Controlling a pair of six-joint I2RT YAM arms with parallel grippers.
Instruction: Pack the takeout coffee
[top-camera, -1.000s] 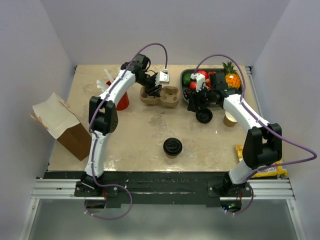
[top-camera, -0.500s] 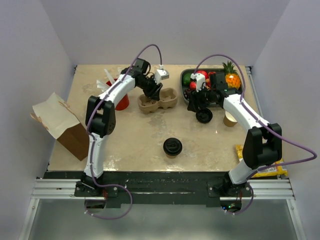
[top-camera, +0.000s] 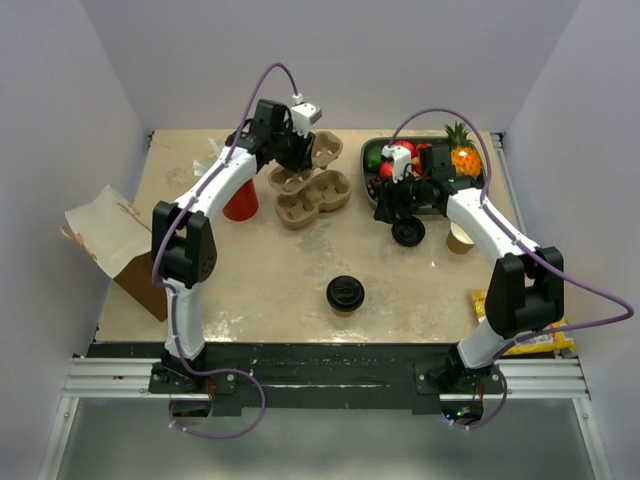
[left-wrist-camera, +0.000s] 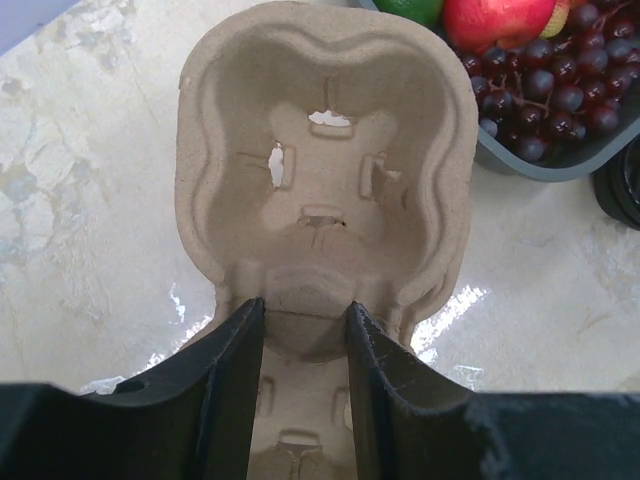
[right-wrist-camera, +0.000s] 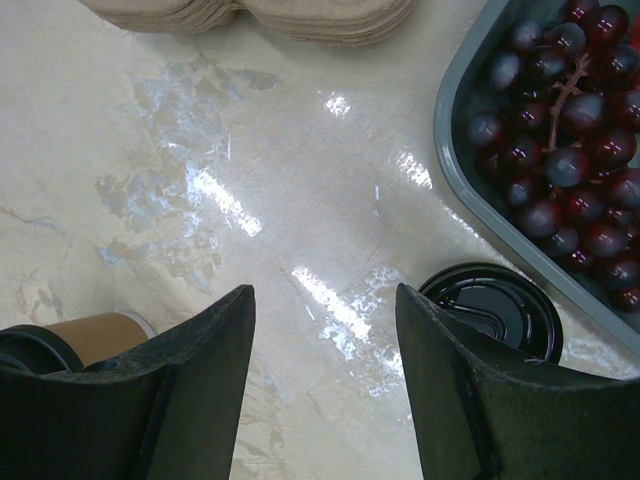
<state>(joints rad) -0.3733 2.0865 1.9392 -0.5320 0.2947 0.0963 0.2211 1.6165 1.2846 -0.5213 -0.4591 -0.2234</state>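
The cup holder (left-wrist-camera: 325, 190) is rough, dull paper pulp. The table (right-wrist-camera: 250, 200) looks like smooth stone and shines. The loose black lid (right-wrist-camera: 497, 308) is shiny plastic. The takeout coffee (top-camera: 343, 294) is a tan paper cup under a black plastic lid. The grapes (right-wrist-camera: 560, 150) look smooth and glossy.

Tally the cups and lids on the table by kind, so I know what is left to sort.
Lidded coffee cup: 1
Lidless tan cup: 1
Red cup: 1
Loose black lid: 1
Total: 4
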